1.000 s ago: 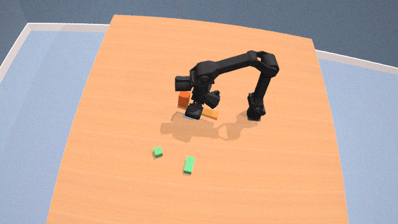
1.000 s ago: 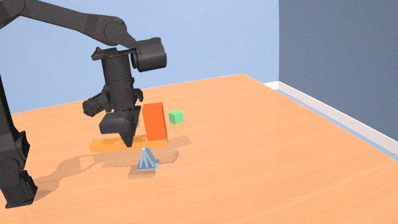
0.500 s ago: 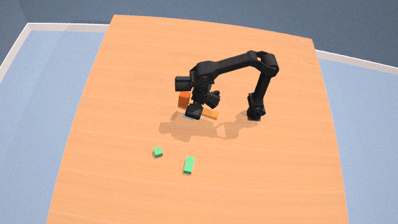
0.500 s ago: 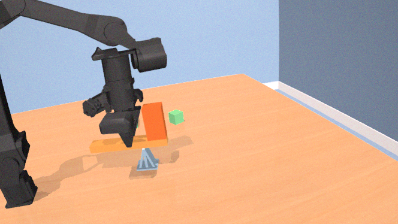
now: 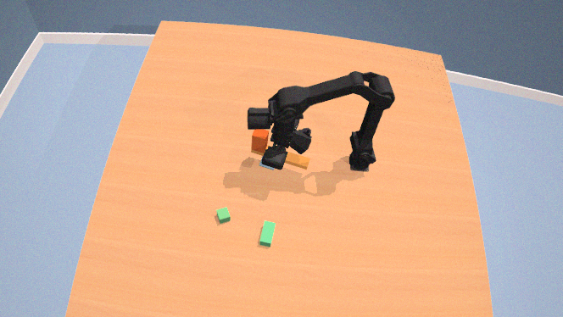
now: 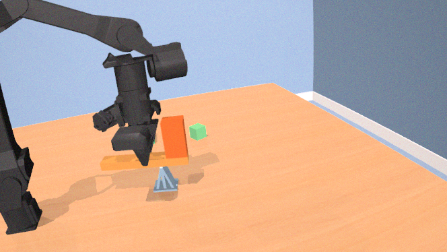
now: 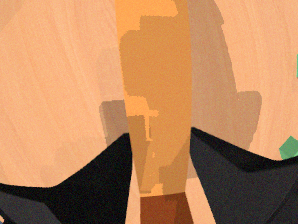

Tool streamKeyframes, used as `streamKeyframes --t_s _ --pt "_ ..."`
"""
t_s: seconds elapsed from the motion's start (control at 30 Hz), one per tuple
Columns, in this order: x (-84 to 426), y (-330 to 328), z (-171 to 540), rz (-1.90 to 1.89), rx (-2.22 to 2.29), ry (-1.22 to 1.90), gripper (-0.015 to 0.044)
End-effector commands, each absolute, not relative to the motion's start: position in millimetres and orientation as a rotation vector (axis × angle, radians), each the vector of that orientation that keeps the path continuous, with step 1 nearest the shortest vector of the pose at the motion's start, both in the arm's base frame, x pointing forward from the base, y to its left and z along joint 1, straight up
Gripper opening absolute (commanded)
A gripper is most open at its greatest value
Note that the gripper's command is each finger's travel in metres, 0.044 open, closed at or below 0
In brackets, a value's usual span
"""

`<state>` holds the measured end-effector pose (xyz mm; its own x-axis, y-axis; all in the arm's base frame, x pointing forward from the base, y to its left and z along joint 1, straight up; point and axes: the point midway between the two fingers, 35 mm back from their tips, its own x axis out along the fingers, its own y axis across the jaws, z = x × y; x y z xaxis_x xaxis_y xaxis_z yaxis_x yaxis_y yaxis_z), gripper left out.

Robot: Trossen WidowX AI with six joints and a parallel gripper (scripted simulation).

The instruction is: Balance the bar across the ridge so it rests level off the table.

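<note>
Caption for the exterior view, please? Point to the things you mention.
The robot's gripper [image 6: 145, 162] straddles an orange bar [image 6: 126, 164] above a grey-blue ridge [image 6: 165, 182], a red-orange block [image 6: 175, 137] near one end.
</note>
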<state>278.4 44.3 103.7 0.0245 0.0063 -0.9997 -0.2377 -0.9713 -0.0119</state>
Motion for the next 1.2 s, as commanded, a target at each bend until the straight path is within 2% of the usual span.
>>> streamKeyframes --t_s 0.0,0.83,1.17 --pt "278.3 44.2 103.6 2.065 -2.114 0.243 0.0171" --pt "278.3 44.2 103.6 2.065 -2.114 0.243 0.0185" --pt "278.3 44.2 103.6 2.065 -2.114 0.243 0.044"
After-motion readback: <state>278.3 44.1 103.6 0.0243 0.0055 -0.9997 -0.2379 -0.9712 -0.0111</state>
